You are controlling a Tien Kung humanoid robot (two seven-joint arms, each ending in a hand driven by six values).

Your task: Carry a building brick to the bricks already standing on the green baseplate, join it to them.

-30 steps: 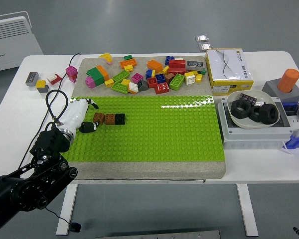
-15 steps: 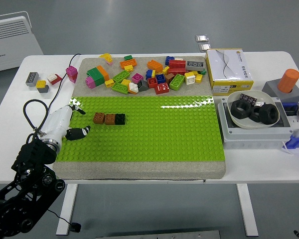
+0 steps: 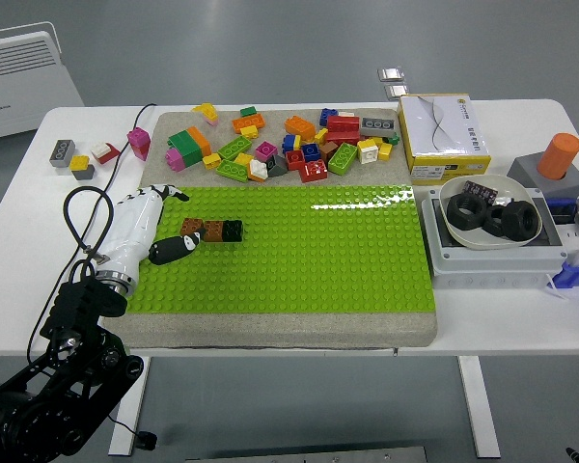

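Observation:
A short row of two brown bricks and one black brick (image 3: 212,230) stands on the left part of the green baseplate (image 3: 309,251). My left hand (image 3: 179,221), white with black fingertips, lies over the plate's left edge just left of that row. Its fingers (image 3: 170,195) are spread and hold nothing. The thumb (image 3: 175,248) points at the row's left brown brick, at or nearly touching it. Loose bricks (image 3: 289,145) in many colours lie on the grey mat behind the plate. The right arm does not show.
A yellow-and-white box (image 3: 444,135) stands at the back right. A white bowl of black rings (image 3: 490,214) sits on a grey case, with an orange cylinder (image 3: 559,154) behind it. A few small bricks (image 3: 77,157) lie at the far left, and a black cable (image 3: 82,217) loops by my wrist.
My left hand pulled back toward the plate's near-left edge, then came forward and right again to the left end of the brick row. The bricks have not moved.

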